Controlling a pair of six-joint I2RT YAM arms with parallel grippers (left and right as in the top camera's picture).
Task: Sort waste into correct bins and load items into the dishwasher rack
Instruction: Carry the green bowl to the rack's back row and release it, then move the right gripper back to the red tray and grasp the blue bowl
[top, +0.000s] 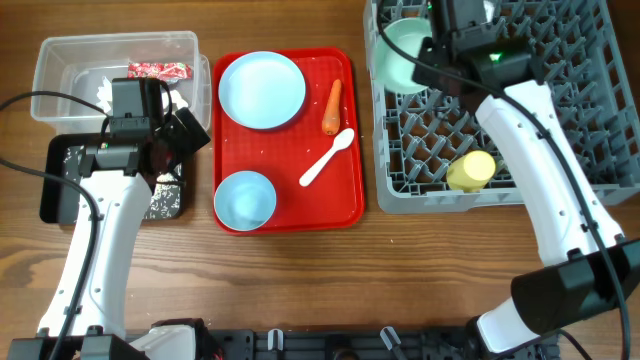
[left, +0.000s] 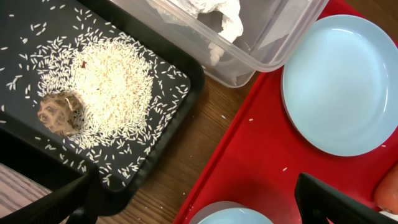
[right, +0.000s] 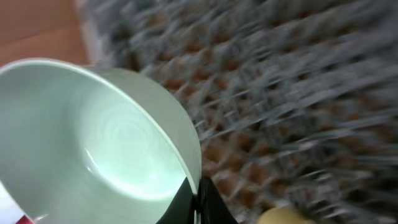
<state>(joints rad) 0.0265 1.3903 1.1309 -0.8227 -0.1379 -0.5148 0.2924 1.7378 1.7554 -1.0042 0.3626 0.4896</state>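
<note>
**Bowl (right: 99, 143) clamped at rack (top: 560, 60)**

Pale green bowl fills the right wrist view, rim clamped in the right pincer (right: 194, 190), at the grey rack; left pincer (left: 199, 208) gapes wide, empty; black tray (left: 180, 74) of rice (left: 106, 87) to its left, blue plate (left: 342, 87) right.

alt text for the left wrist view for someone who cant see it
A black tray holds a heap of white rice grains and a small brown food lump. Beside it sit a clear tub with crumpled tissue and a red serving tray bearing a pale blue plate.
</note>
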